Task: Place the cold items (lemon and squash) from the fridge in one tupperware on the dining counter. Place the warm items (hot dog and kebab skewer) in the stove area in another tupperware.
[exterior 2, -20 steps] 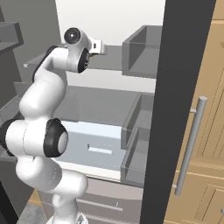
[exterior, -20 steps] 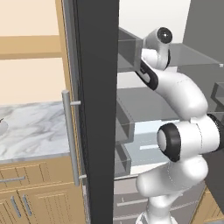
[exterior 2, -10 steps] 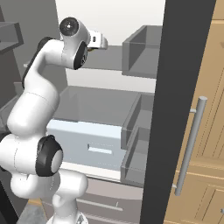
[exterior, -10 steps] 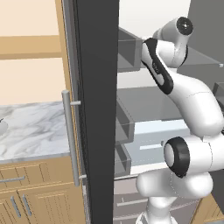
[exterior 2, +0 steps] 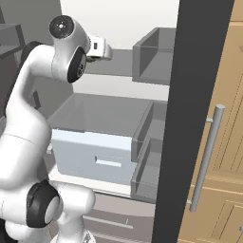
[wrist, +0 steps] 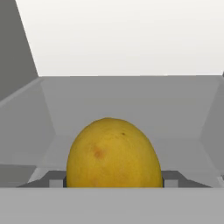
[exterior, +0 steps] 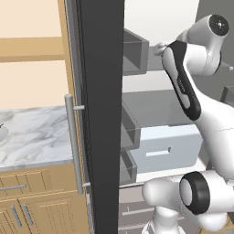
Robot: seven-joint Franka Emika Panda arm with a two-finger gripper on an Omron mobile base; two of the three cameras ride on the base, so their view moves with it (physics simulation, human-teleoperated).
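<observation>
1. Yellow oval lemon (wrist: 113, 153), faintly speckled, right up against the hand camera, sitting between the two dark finger pads (wrist: 56, 178) low in the hand view, inside a grey fridge compartment (wrist: 131, 96) with a white back wall.
2. Gripper (wrist: 113, 181) clamped on the lemon by the look of it: one pad flush at each flank of the fruit, jaws held fairly wide by its girth.
3. From the base views: white arm (exterior: 196, 91) reaching high into the open fridge, wrist (exterior 2: 97, 47) up at the grey upper shelf (exterior 2: 123, 64), far from the base; tall dark fridge door (exterior: 100, 114) standing open on the left.
4. Pale blue-grey drawer (exterior 2: 92, 154) lower down, beneath the reach.
5. Progress, as a judgement: early going. Lemon apparently secured but not yet out of the fridge.
6. Left to do: carry the lemon to a tupperware on the dining counter, fetch the squash to join it, then hot dog and kebab skewer into a second tub.
</observation>
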